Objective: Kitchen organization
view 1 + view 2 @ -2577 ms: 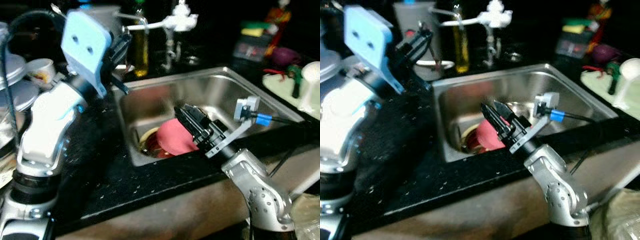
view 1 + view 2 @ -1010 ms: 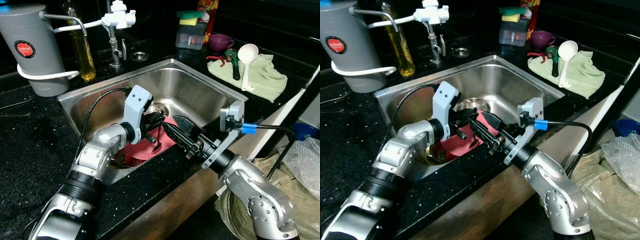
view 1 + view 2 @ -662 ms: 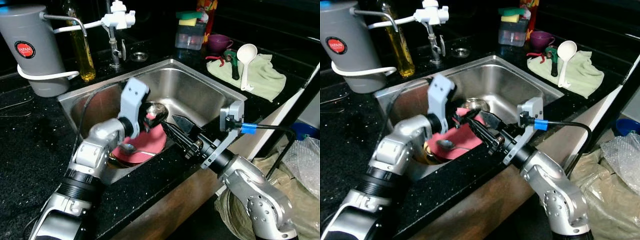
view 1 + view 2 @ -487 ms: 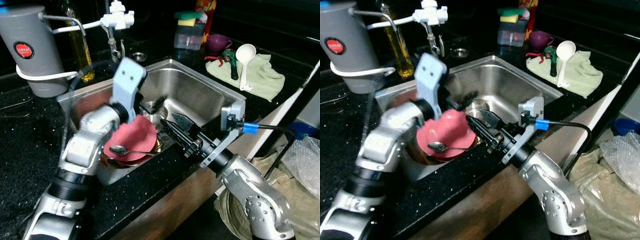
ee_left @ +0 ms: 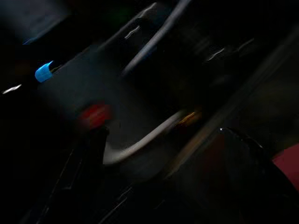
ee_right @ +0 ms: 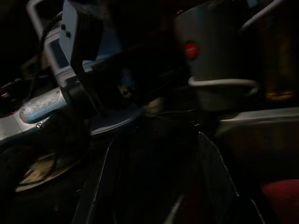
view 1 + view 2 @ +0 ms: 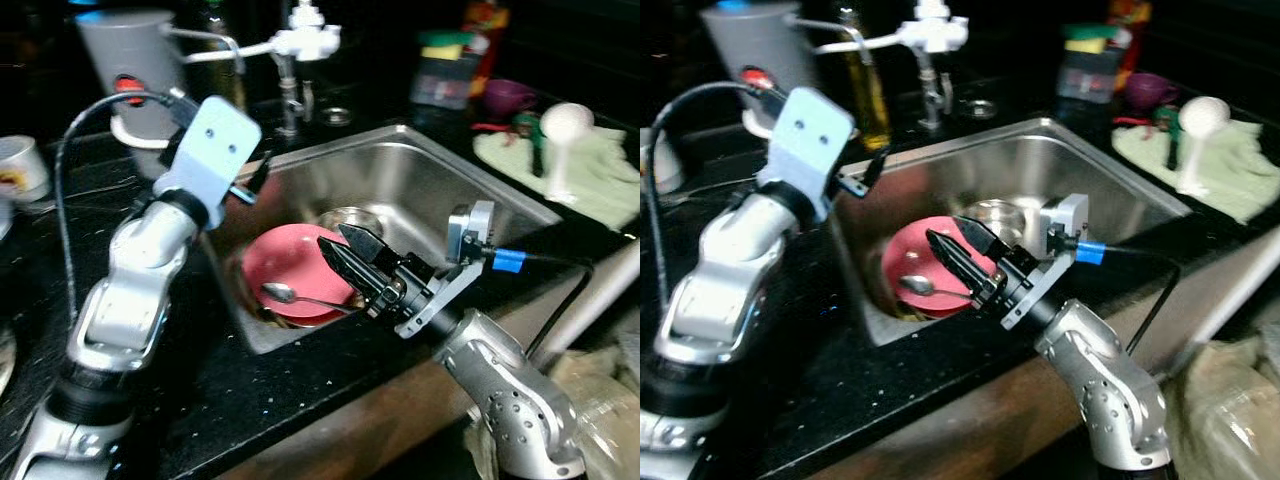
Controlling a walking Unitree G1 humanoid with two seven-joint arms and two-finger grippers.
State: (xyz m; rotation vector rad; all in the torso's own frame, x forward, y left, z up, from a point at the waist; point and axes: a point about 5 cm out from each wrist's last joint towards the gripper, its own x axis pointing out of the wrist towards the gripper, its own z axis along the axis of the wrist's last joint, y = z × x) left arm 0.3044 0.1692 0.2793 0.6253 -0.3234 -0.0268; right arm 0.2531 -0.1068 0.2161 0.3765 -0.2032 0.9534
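Black speckled stone countertop surrounds a stainless steel sink. Inside lies a round pink plate bearing a metal spoon. Right gripper hovers spread above it; left gripper is blurred, grip unclear.

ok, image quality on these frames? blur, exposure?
Eye views: mild motion blur, sink steel glares, pink plate and spoon readable. Left wrist view: very dark, heavily smeared. Right wrist view: dark, grey water filter discernible.

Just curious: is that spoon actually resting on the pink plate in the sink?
Touching. In the left eye view the spoon lies straight across the pink plate, bowl and handle flat on it, with no gap.
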